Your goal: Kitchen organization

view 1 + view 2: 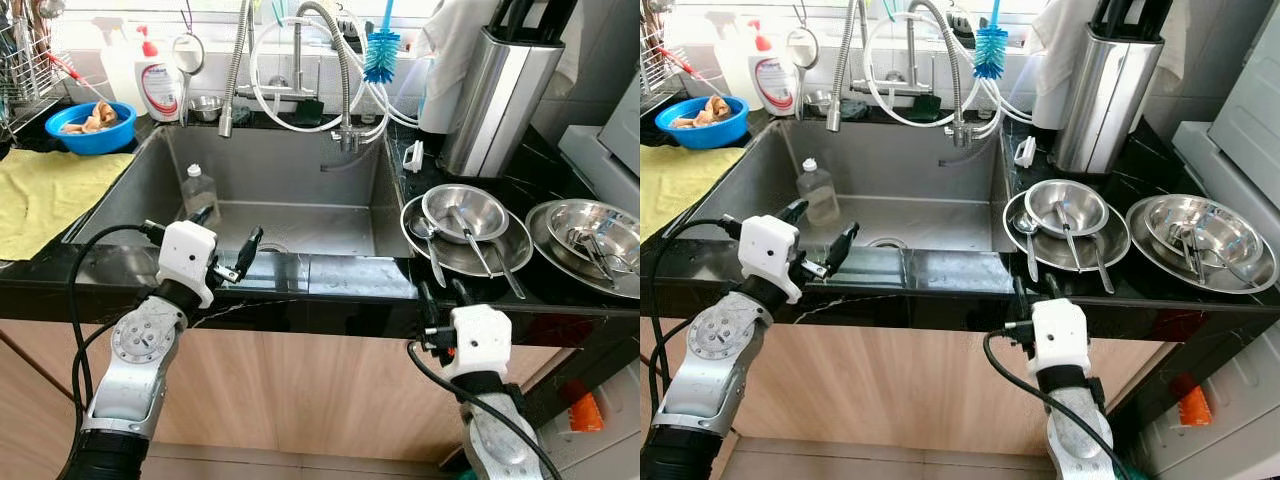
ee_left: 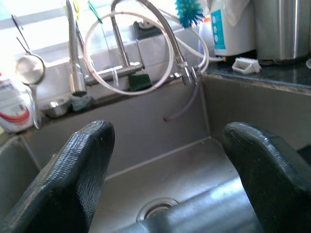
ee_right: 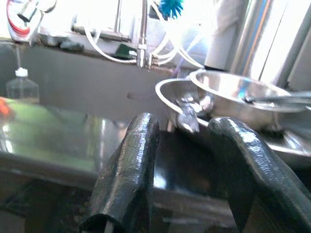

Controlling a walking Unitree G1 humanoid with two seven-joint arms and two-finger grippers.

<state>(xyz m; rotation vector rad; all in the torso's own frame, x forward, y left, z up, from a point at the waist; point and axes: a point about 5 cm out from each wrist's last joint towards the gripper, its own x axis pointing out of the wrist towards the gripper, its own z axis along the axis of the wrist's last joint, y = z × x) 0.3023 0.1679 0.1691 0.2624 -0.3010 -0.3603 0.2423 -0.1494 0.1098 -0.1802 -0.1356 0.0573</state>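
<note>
1. The sink [image 1: 150, 190] is a deep rectangular basin of brushed steel set into a glossy black stone tabletop [image 1: 330, 300] with pale veining.
2. A small clear plastic bottle [image 1: 200, 192] with a white cap stands upright in the sink's left part, its long axis vertical.
3. On the tabletop just right of the sink sits a shiny round steel plate [image 1: 455, 255] carrying a smaller steel bowl [image 1: 463, 210]. Spoons [image 1: 430, 245] lie in and beside the bowl, their handles pointing toward the robot.
4. Farther right, a second steel plate [image 1: 545, 235] holds another steel bowl [image 1: 590, 225] with cutlery in it.
5. The left gripper [image 1: 222, 240] hovers over the sink's front rim with its ribbed black fingers spread wide, pointing into the basin.
6. The right gripper [image 1: 444, 298] is at the tabletop's front edge, below the first plate, fingers parted with nothing between them.
7. The left wrist view looks along the fingers [image 2: 73, 179] to the round drain [image 2: 158, 209] and a looped white hose [image 2: 131, 53].
8. The right wrist view shows the plate's rim and a spoon bowl [image 3: 187, 116] close up.
9. The head views take in a blue plastic bowl [image 1: 90, 128], a yellow cloth [image 1: 50, 195], a blue bristle brush [image 1: 381, 50] and a steel knife block [image 1: 500, 95].
</note>
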